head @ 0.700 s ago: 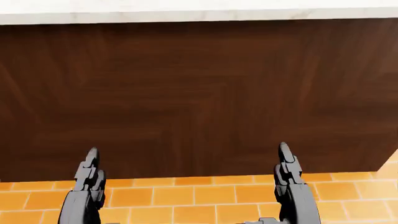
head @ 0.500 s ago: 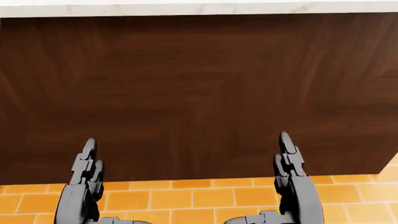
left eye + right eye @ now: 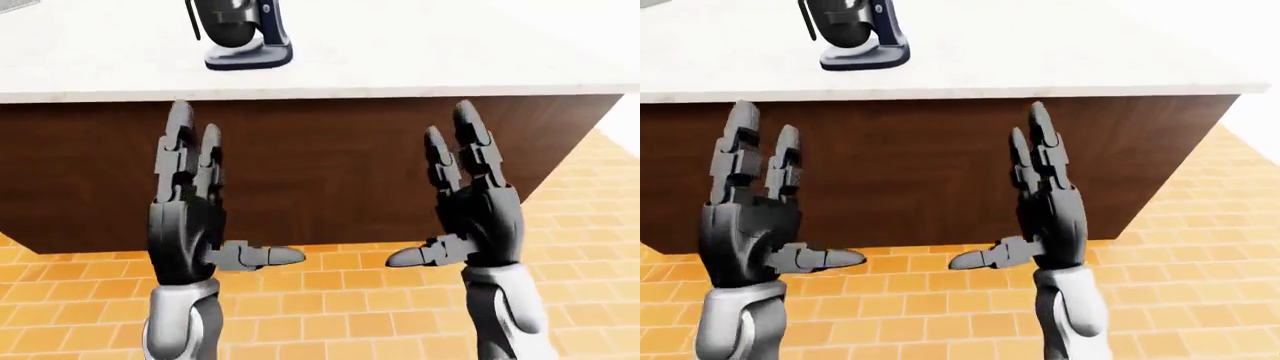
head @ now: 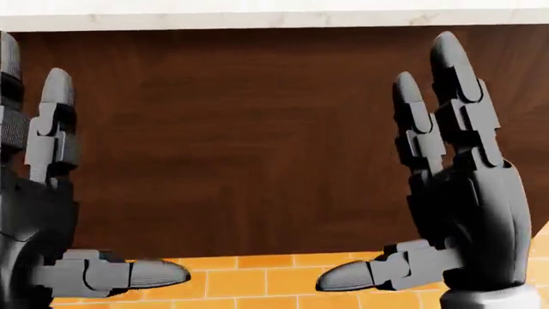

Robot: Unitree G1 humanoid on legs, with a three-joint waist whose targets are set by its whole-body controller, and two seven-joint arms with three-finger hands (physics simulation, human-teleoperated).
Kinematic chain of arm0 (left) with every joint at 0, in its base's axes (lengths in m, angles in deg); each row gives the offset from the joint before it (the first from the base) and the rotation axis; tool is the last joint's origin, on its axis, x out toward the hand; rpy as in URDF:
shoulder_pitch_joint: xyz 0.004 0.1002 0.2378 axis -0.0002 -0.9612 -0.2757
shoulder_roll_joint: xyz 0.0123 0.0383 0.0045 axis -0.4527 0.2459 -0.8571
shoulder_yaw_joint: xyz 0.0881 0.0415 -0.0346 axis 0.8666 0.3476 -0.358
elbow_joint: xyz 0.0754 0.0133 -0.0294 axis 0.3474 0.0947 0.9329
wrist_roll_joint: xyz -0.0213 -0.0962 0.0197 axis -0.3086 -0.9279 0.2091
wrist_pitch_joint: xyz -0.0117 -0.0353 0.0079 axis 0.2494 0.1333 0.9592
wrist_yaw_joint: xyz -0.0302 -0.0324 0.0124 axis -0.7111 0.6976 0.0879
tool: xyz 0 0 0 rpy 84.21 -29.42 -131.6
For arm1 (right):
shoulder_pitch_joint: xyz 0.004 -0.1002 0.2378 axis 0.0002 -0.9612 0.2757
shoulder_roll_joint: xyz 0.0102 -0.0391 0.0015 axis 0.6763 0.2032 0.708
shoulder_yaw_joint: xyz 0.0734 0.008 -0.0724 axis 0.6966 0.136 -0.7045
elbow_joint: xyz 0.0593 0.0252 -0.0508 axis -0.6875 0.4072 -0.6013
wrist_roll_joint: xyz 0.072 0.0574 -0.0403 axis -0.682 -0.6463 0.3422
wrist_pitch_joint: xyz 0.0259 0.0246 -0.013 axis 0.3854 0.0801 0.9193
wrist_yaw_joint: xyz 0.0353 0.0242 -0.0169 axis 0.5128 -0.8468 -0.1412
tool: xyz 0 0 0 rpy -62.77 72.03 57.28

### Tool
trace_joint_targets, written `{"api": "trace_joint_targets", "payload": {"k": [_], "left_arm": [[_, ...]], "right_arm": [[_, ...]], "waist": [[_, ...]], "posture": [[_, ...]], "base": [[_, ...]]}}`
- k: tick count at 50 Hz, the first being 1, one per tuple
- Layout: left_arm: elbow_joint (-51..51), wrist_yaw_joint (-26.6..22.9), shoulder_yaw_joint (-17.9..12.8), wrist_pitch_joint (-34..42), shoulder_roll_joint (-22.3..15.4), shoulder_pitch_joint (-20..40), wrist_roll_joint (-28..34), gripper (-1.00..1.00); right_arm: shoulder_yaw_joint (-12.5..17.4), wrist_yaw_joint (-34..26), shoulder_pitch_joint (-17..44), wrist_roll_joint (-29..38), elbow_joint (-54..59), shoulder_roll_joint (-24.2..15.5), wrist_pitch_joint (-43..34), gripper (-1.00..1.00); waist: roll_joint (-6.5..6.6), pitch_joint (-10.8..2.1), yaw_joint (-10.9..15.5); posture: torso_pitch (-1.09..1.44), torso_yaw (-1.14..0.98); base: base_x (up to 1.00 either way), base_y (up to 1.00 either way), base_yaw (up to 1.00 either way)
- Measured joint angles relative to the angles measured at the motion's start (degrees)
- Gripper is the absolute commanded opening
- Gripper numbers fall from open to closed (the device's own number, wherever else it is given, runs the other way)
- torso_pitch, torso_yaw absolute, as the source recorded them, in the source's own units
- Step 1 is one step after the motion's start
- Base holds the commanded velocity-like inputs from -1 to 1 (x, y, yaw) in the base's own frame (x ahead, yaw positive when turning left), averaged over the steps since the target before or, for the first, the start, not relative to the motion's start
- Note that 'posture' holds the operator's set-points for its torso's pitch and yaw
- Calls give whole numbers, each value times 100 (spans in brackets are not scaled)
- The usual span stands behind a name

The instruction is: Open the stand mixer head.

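Orange floor tiles (image 3: 330, 315) fill the bottom of the left-eye view, and above them rises the dark wood side of the table (image 3: 330, 75) with its pale stone top. At the upper left of the frame stands one stand mixer (image 3: 240, 34), only its dark lower body and base showing; its head is cut off by the top edge, so I cannot tell whether it is tilted up. I hold my left hand (image 3: 190, 202) at lower left and my right hand (image 3: 475, 202) at lower right, both upright with fingers spread and thumbs pointing toward each other, gripping nothing. I judge they are raised like this to be ready for a reach, since the mixer is well apart from both, up on the table top.

Head view: wood panelling takes most of the frame, with a thin strip of table edge along the top. Two hands again, one at each side, fingers apart and empty; no mixer shows.

Right-eye view: one mixer sits at upper left on the table top, set in from its edge, and both hands stand open below it. I count three fingers on each hand, thumb included.
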Motion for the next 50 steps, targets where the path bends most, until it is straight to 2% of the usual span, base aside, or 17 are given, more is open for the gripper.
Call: {"api": "trace_joint_targets", "payload": {"k": [6, 9, 12, 20, 26, 28, 30, 31, 34, 35, 38, 40, 45, 47, 48, 49, 50], "left_arm": [[-1741, 573, -721, 1780, -313, 1177, -664, 99], [-2002, 935, -1048, 2388, -549, 1582, -1116, 99], [-1994, 1204, -1185, 2673, -756, 1750, -1465, 99], [-1740, 1329, -1070, 2608, -842, 1639, -1573, 99], [-1703, 1287, -1052, 2547, -812, 1618, -1495, 99], [-1658, 1269, -1019, 2557, -777, 1587, -1477, 99], [-1655, 1241, -977, 2576, -768, 1573, -1468, 99], [-1692, 1223, -975, 2558, -768, 1589, -1463, 100], [-1776, 1187, -999, 2465, -766, 1633, -1460, 99], [-1775, 1194, -1026, 2464, -776, 1630, -1461, 99], [-1619, 1256, -1132, 2517, -787, 1540, -1420, 99], [-1661, 1248, -1047, 2516, -749, 1526, -1402, 100], [-1613, 1200, -1057, 2519, -763, 1555, -1409, 99], [-1653, 1209, -1033, 2518, -726, 1527, -1402, 99], [-1677, 1202, -1002, 2522, -721, 1516, -1409, 99], [-1717, 1188, -984, 2515, -730, 1538, -1421, 99], [-1753, 1172, -979, 2494, -744, 1586, -1435, 99]], "right_arm": [[361, 624, 808, -584, -1307, -165, -1340, 100], [484, 1017, 1113, -920, -1846, -293, -1915, 100], [474, 1275, 1269, -1170, -2205, -384, -2265, 100], [489, 1483, 1314, -1407, -2222, -496, -2510, 100], [503, 1488, 1324, -1401, -2189, -502, -2499, 100], [485, 1486, 1314, -1351, -2158, -530, -2509, 100], [483, 1490, 1305, -1258, -2132, -521, -2524, 100], [495, 1491, 1320, -1224, -2150, -511, -2514, 100], [527, 1491, 1334, -1216, -2224, -472, -2452, 100], [516, 1493, 1346, -1233, -2223, -455, -2443, 100], [412, 1489, 1332, -1330, -2140, -449, -2521, 100], [488, 1505, 1298, -1325, -2112, -481, -2526, 100], [467, 1505, 1308, -1330, -2119, -459, -2543, 100], [467, 1474, 1285, -1308, -2192, -505, -2477, 100], [488, 1472, 1266, -1291, -2203, -496, -2460, 100], [525, 1483, 1274, -1293, -2213, -480, -2457, 100], [555, 1502, 1298, -1295, -2225, -479, -2453, 100]], "waist": [[19, -49, 7], [32, -18, 14], [35, 33, 14], [23, 138, 17], [26, 146, 20], [-118, 198, -32], [-281, 102, -62], [-234, 89, -63], [158, 204, -168], [288, 192, -187], [-73, 341, -46], [-193, 413, -135], [-152, 199, -25], [-264, 205, -53], [-302, 148, -64], [-235, 129, -67], [-81, 131, -94]], "posture": [[0, 0], [0, 0], [0, 0], [0, 0], [0, 0], [0, 0], [0, 0], [0, 0], [0, 0], [0, 0], [0, 0], [0, 0], [0, 0], [0, 0], [0, 0], [0, 0], [0, 0]], "base": [[0, 0, 0], [0, 0, 0], [0, 0, 0], [0, 0, 0], [0, 17, 0], [0, 100, 0], [0, 50, 0], [0, 0, 0], [0, 0, 0], [0, 12, 0], [0, 100, 0], [0, 0, 0], [0, 31, 0], [0, 100, 0], [0, 0, 0], [0, 0, 0], [0, 0, 0]]}}
